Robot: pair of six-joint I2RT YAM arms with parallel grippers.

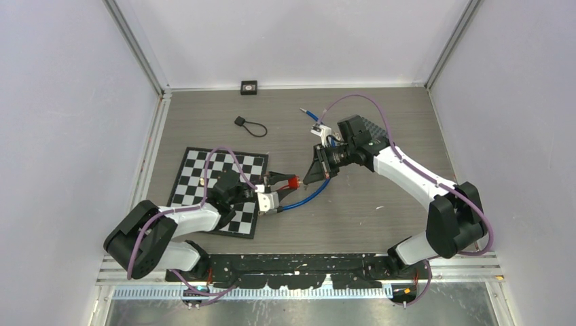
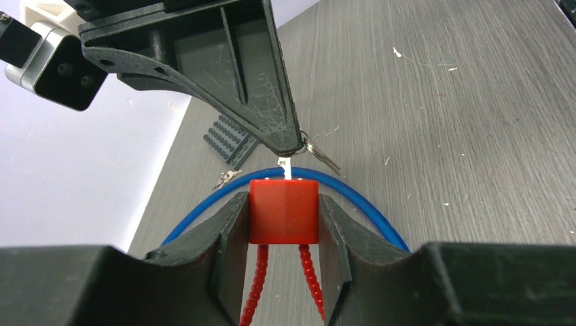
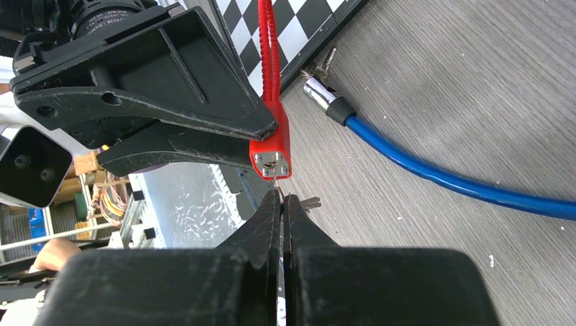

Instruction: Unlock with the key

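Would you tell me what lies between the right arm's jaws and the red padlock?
Only the silver key, pinched in the right jaws and reaching the red padlock that the left jaws clamp; the right wrist view shows it best.

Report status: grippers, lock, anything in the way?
Left gripper clamped on red padlock. Right gripper shut on key, tip at keyhole. Blue cable nearby, not blocking.

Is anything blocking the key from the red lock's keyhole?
Nothing visible. The key, pinched in the right pincer, reaches the red lock held by the left pincer; the blue cable lies aside.
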